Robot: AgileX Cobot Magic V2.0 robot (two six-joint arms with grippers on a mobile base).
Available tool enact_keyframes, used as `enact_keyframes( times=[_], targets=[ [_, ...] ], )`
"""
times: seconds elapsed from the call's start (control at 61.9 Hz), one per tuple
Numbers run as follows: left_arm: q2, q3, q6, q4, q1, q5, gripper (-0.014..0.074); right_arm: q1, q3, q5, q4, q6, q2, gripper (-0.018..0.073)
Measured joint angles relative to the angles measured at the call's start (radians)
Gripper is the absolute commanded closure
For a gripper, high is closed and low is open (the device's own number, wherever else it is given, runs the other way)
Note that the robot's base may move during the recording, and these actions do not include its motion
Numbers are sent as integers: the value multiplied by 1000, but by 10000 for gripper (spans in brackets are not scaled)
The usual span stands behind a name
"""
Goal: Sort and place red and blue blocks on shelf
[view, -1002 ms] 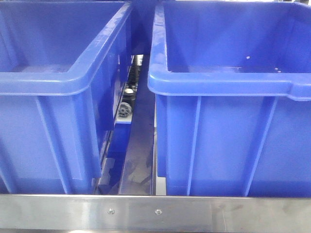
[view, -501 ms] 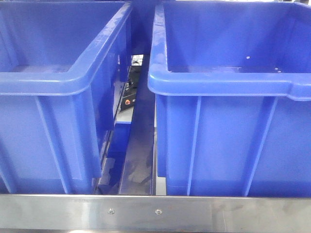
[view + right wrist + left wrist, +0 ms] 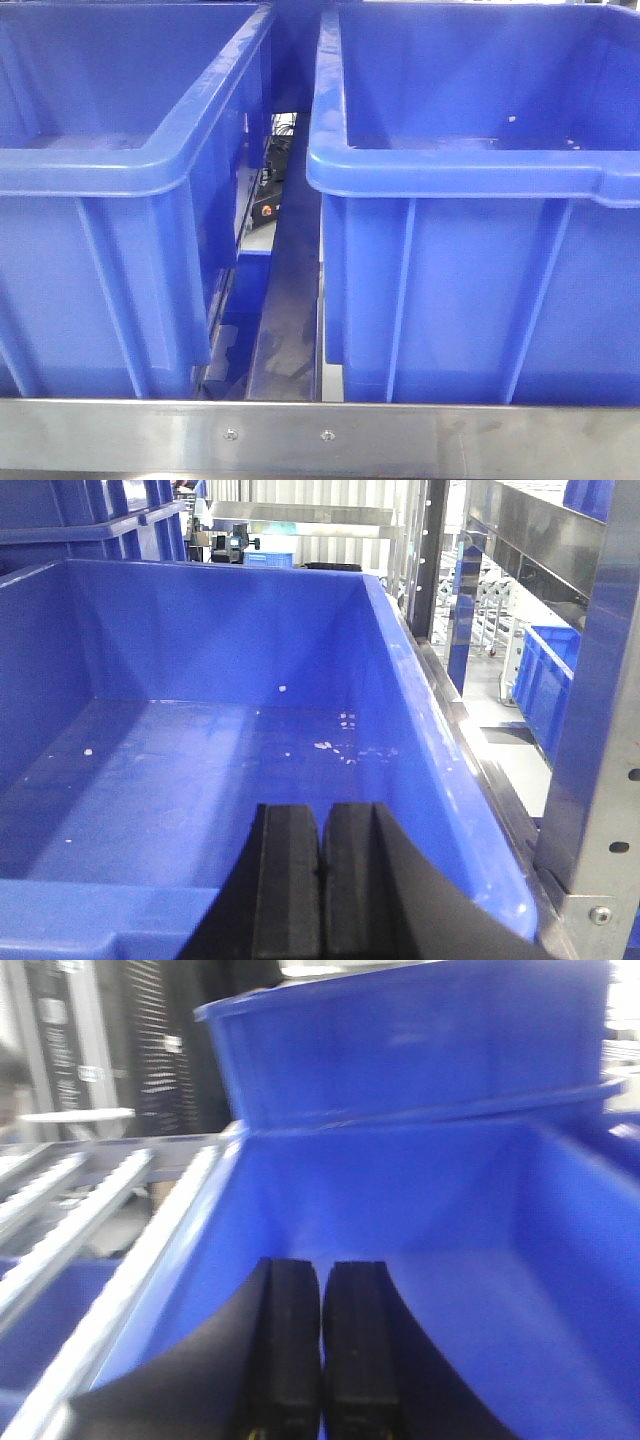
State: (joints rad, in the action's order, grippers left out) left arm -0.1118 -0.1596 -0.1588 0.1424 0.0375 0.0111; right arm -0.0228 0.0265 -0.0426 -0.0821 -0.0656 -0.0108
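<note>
No red or blue block shows in any view. The shelf shows as a flat steel front rail (image 3: 320, 435) with two small screws, and as steel uprights (image 3: 590, 780) and roller tracks (image 3: 70, 1220). My left gripper (image 3: 322, 1270) is shut and empty, its black fingers pressed together over the inside of a large blue bin (image 3: 450, 1220). My right gripper (image 3: 322, 815) is shut and empty, at the near rim of another large blue bin (image 3: 180, 770) whose floor carries only white specks.
Two large blue bins stand side by side on the shelf, the left bin (image 3: 110, 230) and the right bin (image 3: 470, 250), with a narrow gap (image 3: 280, 300) between them. A second bin (image 3: 400, 1040) sits stacked behind the left one.
The view has shifted very slightly. In the gap between the bins, a grey wheel-like part seen earlier gave way to a dark part with a red dot.
</note>
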Motion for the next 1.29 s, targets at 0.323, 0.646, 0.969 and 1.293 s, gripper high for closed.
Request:
enact_keyframes(
  times=[0.323, 0.646, 0.969, 1.293],
  targets=[
    [116, 165, 8, 4, -4, -34, 463, 0, 0, 0, 0, 0, 0, 502],
    [116, 165, 18, -25, 39, 15, 463, 0, 0, 0, 0, 0, 0, 502],
    [116, 165, 18, -23, 39, 20, 463, 0, 0, 0, 0, 0, 0, 502],
    [116, 165, 18, -23, 39, 20, 463, 0, 0, 0, 0, 1, 0, 502]
  ],
)
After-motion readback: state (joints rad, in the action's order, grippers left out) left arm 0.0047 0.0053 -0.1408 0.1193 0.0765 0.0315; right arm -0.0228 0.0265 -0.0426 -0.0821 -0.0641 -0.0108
